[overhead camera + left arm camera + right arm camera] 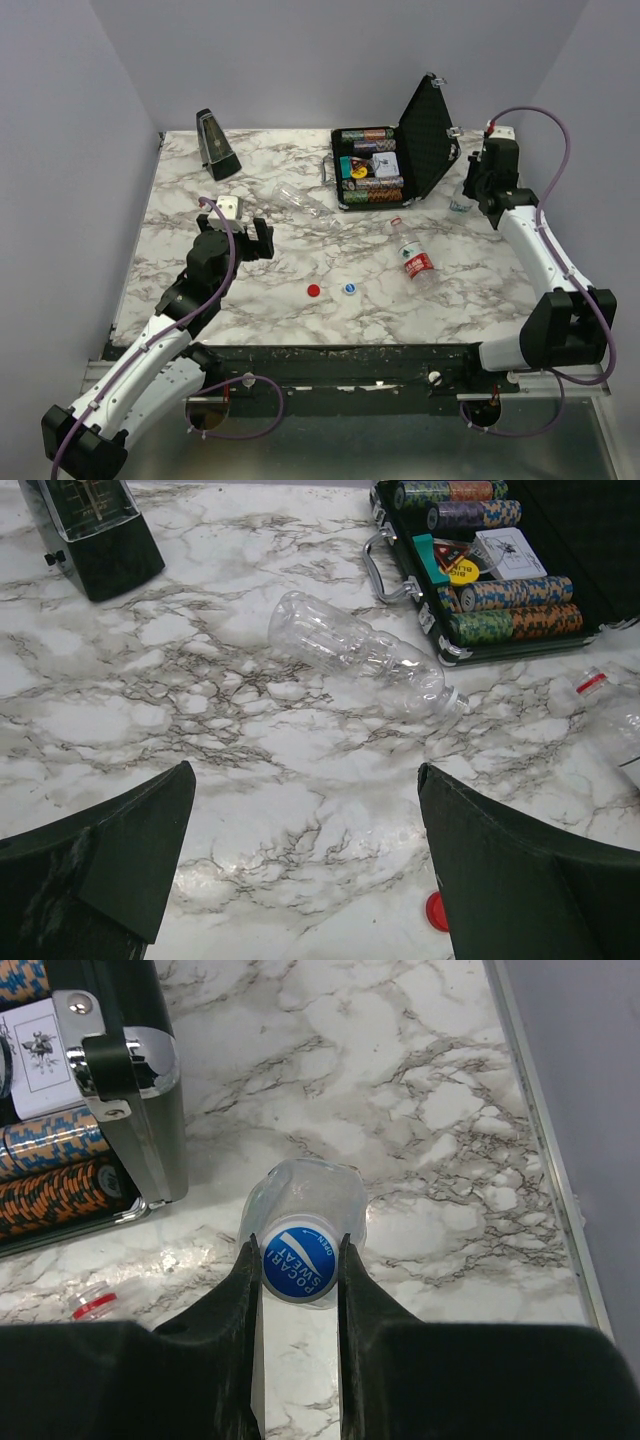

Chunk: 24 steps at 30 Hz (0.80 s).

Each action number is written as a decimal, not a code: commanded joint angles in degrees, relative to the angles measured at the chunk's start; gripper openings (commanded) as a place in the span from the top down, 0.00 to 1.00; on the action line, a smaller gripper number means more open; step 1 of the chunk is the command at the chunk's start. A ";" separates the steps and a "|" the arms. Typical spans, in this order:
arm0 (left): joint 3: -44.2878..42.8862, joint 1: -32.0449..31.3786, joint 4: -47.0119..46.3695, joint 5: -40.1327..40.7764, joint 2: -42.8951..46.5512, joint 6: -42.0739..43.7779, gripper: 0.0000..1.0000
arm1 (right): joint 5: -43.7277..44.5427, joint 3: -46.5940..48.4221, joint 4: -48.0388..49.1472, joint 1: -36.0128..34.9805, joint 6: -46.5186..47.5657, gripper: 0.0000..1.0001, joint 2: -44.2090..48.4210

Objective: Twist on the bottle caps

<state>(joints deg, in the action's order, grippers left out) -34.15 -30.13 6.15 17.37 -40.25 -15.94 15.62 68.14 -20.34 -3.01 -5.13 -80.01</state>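
Note:
My right gripper is shut on a blue bottle cap that sits on the neck of a small clear bottle, upright near the table's far right; both show in the top view just below the gripper. A red cap and a white cap with a blue top lie loose at the table's middle front. My left gripper is open and empty, left of them. Its wrist view shows the open gripper above bare marble, with the red cap beside the right finger.
A clear capless bottle lies on its side mid-table. A red-labelled bottle lies right of the loose caps. An open black poker-chip case stands at the back, and a metronome at back left.

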 commanded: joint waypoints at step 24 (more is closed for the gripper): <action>0.93 -0.63 -1.58 -1.46 0.26 1.44 0.01 | -4.81 1.90 -1.72 4.32 -3.31 0.54 -4.98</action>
<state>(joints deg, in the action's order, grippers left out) -33.91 -30.50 5.41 17.26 -40.23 -15.03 11.66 67.55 -17.21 0.82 -8.01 -82.85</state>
